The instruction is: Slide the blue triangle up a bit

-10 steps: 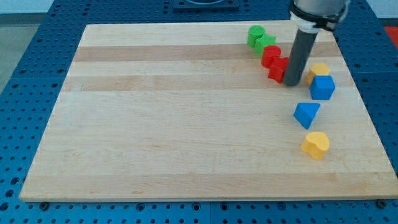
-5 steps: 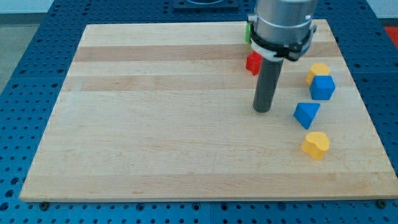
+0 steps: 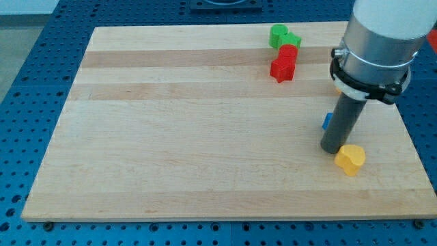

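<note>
My tip (image 3: 332, 149) rests on the board at the view's lower right. The blue triangle (image 3: 327, 121) is almost wholly hidden behind the rod; only a sliver shows at the rod's left edge, just above the tip. A yellow heart-shaped block (image 3: 350, 159) lies right next to the tip, to its lower right. The arm's grey body covers the blue cube and the other yellow block seen earlier.
Two red blocks (image 3: 283, 65) sit near the view's top, right of centre. Two green blocks (image 3: 282, 37) lie just above them by the board's top edge. The wooden board (image 3: 205, 137) ends close to the right of the yellow heart.
My tip has moved from left of the blue triangle down and right to just below it. The yellow heart has shifted slightly right and down. The arm now hides the blue cube.
</note>
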